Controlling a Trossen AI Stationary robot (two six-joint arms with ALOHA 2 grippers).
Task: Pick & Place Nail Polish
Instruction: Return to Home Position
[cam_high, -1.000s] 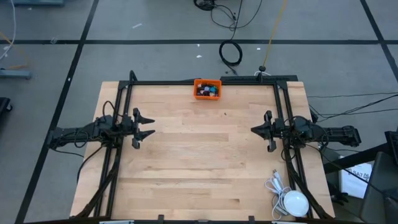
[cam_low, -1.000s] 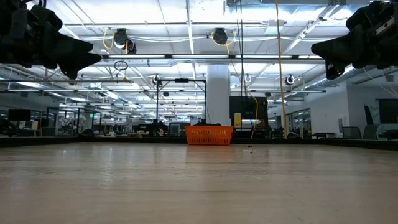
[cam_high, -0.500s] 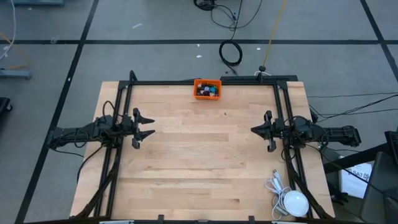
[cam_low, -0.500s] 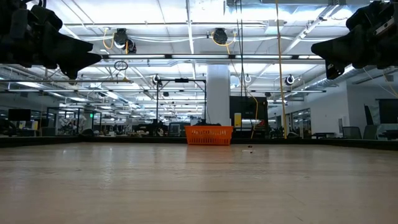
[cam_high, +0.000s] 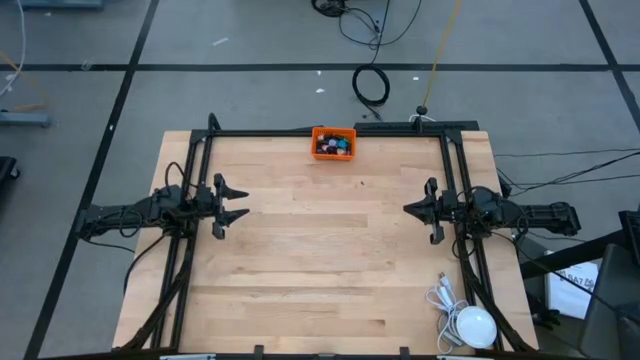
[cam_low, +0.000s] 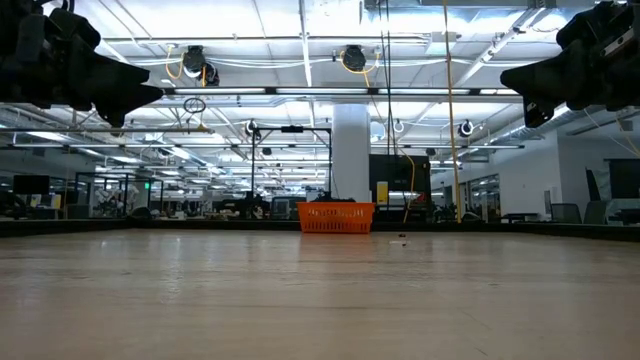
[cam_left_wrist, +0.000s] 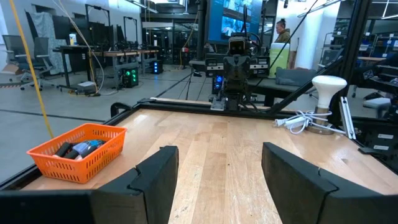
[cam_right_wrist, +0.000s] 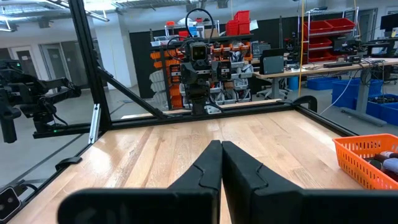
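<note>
High view: nail polish bottles (cam_high: 335, 146) lay inside orange basket (cam_high: 333, 129), left gripper (cam_high: 245, 204) and right gripper (cam_high: 407, 209) well apart from it; left wrist view: fingers spread, empty; right wrist view: fingers pressed together; homing likely needed both arms held clear of basket.

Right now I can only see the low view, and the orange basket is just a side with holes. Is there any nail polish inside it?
Observer: Yes. From above, the nail polish lies in a small heap inside the orange basket; dark and blue bottles show.
Operator: Are the claws holding any?
Observer: Not the left one. The left gripper is open and empty, with its fingers wide apart.
Operator: And the other one?
Observer: The right gripper is shut, with its fingers pressed together and nothing between them.
</note>
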